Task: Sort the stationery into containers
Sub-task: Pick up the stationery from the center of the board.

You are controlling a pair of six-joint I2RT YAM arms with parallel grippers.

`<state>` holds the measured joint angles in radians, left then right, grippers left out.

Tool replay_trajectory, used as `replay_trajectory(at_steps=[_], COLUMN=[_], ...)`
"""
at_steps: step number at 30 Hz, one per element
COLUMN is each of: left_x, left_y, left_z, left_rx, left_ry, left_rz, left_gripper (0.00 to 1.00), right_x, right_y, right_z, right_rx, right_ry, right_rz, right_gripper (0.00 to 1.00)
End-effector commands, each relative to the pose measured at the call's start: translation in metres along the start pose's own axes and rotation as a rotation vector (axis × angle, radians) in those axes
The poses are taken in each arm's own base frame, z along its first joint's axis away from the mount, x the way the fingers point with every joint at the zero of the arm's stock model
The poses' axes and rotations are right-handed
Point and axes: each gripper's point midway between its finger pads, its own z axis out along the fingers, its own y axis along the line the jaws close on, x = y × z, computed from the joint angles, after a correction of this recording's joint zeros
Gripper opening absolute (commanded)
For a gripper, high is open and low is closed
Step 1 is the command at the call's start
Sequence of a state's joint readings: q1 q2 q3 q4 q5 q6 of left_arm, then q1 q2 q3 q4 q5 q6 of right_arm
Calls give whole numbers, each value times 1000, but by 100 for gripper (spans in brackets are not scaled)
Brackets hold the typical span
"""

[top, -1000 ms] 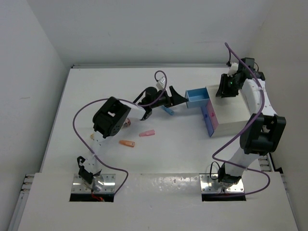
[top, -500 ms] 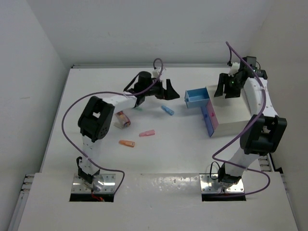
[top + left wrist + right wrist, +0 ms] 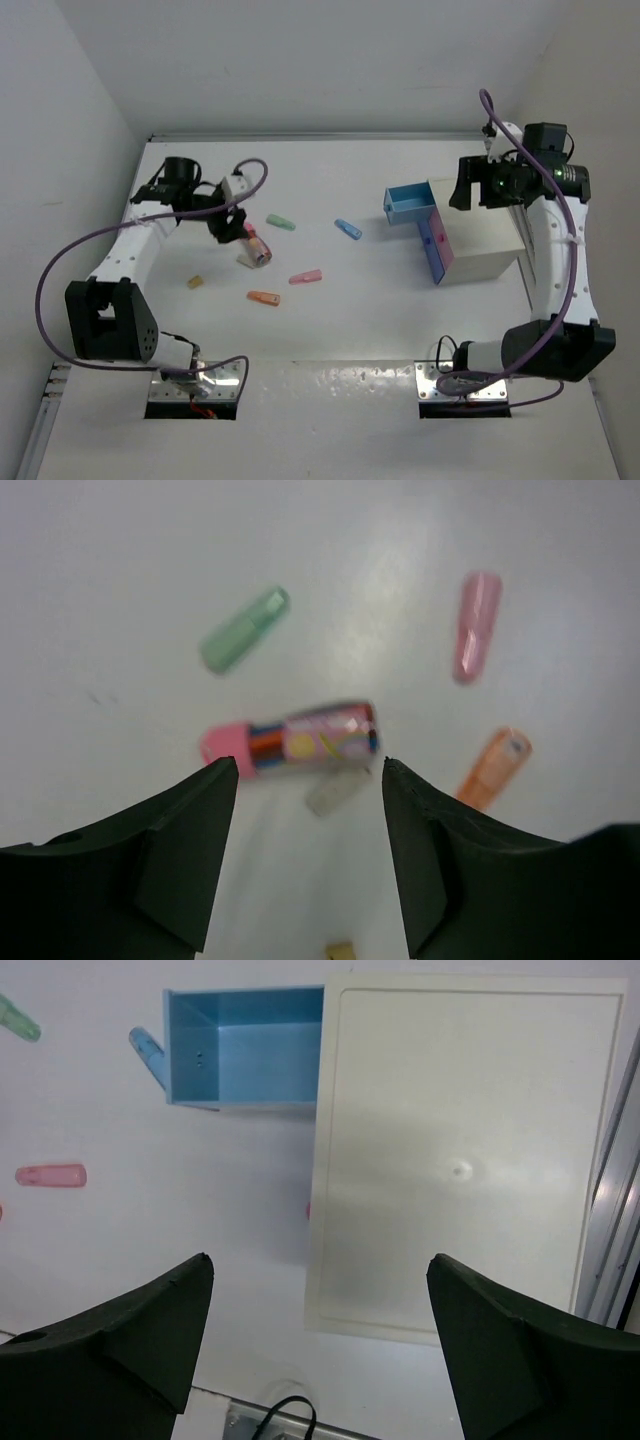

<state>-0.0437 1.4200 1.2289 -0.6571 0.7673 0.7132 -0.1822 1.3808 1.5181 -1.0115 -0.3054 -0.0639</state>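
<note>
White table [image 3: 330, 330], plain white walls [image 3: 300, 60] behind and at both sides. Left gripper [image 3: 305, 770] upper left, jaws apart, gripping nothing, over the pink-red cylinder [image 3: 256, 245]. Mint piece [image 3: 280, 222], blue piece [image 3: 348, 229], pink piece [image 3: 305, 277], orange piece [image 3: 264, 298] and yellow piece [image 3: 195, 282] lie loose mid-table. Right gripper [image 3: 320, 1260] upper right, spread wide, unloaded, above the white cabinet [image 3: 485, 245]. Blue drawer [image 3: 405, 212] is pulled out.

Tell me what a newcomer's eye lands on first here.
The white cabinet on the right stands out, with its blue drawer pulled out and the right claw open above it. Left of centre, colourful stationery pieces lie scattered, and the open left claw hangs over a pink-capped patterned cylinder.
</note>
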Motion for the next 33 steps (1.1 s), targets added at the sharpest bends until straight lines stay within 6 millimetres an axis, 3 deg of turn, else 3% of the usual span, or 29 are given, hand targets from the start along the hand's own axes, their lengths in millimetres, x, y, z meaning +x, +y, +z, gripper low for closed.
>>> replay_trajectory(at_steps=[1,2,6,11,21,27,33], left_x=[66,86,129,148,153,156,160], left_y=[-59,-55,-49,-22,-2,-8,-15], left_z=[-14,-20,-21,-8,28,50,57], left_rx=[261,250,297,245,261,311,342], left_ry=[124,161,203,194,163,180,207], left_rz=[200,160,158,263,340,368,389], left_gripper=[65,63,57,65,73,74,74], right_x=[15,17,30,40,51,52,51], right_y=[8,9,14,14,9,7,7], right_z=[0,0,2,4,11,13,14], right_rx=[-31,-29,-48,-44,-31,-25,-27], right_ry=[28,30,63,83,122,135,139], right_rz=[-26,-14,8,13,11,10,12], right_gripper=[86,86,85,85,85,85,84])
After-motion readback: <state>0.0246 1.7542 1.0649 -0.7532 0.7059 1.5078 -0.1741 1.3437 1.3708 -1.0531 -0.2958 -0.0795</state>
